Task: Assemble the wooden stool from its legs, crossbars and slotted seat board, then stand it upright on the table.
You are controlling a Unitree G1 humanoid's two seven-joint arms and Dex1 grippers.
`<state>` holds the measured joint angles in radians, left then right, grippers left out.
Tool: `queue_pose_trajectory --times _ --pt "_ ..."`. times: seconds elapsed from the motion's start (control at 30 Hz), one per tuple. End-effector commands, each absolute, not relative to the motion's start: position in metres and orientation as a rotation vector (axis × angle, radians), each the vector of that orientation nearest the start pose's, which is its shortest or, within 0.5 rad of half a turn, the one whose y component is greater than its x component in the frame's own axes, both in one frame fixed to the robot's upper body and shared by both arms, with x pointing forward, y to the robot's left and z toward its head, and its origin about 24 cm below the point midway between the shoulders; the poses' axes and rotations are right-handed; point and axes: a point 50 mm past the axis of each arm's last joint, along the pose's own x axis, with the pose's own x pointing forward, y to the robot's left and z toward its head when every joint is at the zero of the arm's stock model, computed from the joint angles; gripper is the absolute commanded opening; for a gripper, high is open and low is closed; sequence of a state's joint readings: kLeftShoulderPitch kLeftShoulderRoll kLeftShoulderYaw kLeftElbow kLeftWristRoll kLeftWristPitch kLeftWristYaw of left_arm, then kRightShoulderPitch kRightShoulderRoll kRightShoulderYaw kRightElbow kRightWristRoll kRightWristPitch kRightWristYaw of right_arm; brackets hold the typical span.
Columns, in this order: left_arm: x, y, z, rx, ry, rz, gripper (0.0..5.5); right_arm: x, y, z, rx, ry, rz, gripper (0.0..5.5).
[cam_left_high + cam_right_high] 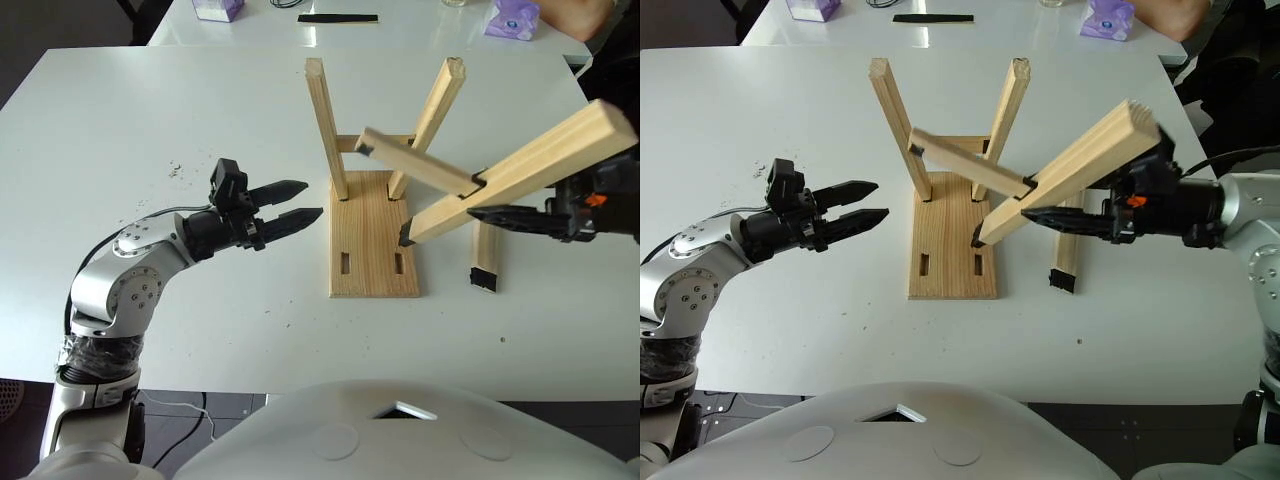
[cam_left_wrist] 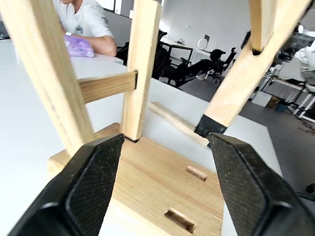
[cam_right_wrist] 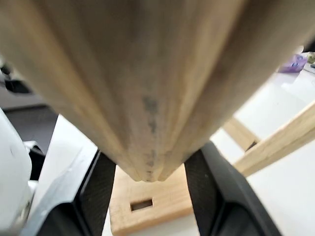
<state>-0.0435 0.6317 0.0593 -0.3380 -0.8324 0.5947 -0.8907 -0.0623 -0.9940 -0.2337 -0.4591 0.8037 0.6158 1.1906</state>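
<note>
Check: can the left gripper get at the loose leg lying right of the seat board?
Probably not directly. The left gripper hovers open left of the seat board; the held leg in the right gripper slants across between it and the loose leg.

Mid-table: seat board (image 1: 372,250), two legs (image 1: 327,128) in far slots; left gripper (image 1: 312,199) at left, third leg (image 1: 530,165) at right.

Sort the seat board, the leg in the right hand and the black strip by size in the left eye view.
Largest, a tie: seat board and held leg, which is raised nearer the camera.
Smallest: black strip.
</note>
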Motion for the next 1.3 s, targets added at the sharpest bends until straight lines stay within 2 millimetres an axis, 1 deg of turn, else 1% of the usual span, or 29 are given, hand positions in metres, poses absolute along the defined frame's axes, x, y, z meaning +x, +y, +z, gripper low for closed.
queue_pose_trajectory --times 0.03,0.13,0.2,0.4,0.57,0.67,0.77,0.83,0.9,1.0,1.07,1.17,1.23,1.3 --pt "0.226 0.185 0.118 -0.206 0.202 -1.121 3.19 0.204 -0.212 0.169 -0.312 0.287 1.353 2.01" --pt "0.229 0.186 0.117 -0.199 0.209 -1.12 3.19 0.204 -0.207 0.157 -0.362 0.306 1.364 2.01" --pt "0.23 0.185 0.116 -0.192 0.215 -1.119 3.19 0.204 -0.204 0.154 -0.373 0.302 1.369 2.01" --pt "0.231 0.187 0.113 -0.178 0.232 -1.12 3.19 0.199 -0.198 0.151 -0.392 0.285 1.396 2.01" --pt "0.233 0.188 0.112 -0.174 0.239 -1.117 3.19 0.191 -0.199 0.143 -0.42 0.333 1.438 2.01" --pt "0.233 0.189 0.111 -0.172 0.242 -1.112 3.19 0.185 -0.198 0.142 -0.413 0.345 1.474 2.0" --pt "0.234 0.19 0.11 -0.173 0.246 -1.107 3.19 0.182 -0.194 0.142 -0.404 0.335 1.492 2.0" --pt "0.234 0.19 0.109 -0.173 0.25 -1.103 3.19 0.182 -0.192 0.138 -0.402 0.34 1.496 2.0" --pt "0.235 0.189 0.109 -0.172 0.251 -1.102 3.19 0.184 -0.193 0.131 -0.402 0.363 1.487 2.0" --pt "0.236 0.189 0.108 -0.172 0.252 -1.097 3.19 0.187 -0.202 0.107 -0.446 0.47 1.462 2.0" --pt "0.237 0.188 0.107 -0.169 0.254 -1.093 3.19 0.185 -0.204 0.092 -0.481 0.531 1.474 2.0" --pt "0.238 0.187 0.108 -0.168 0.253 -1.097 3.19 0.179 -0.203 0.076 -0.514 0.581 1.501 2.0" --pt "0.238 0.186 0.108 -0.167 0.254 -1.104 3.19 0.178 -0.202 0.074 -0.502 0.58 1.5 2.0" --pt "0.238 0.186 0.108 -0.164 0.258 -1.105 3.19 0.182 -0.201 0.08 -0.477 0.54 1.469 2.0"
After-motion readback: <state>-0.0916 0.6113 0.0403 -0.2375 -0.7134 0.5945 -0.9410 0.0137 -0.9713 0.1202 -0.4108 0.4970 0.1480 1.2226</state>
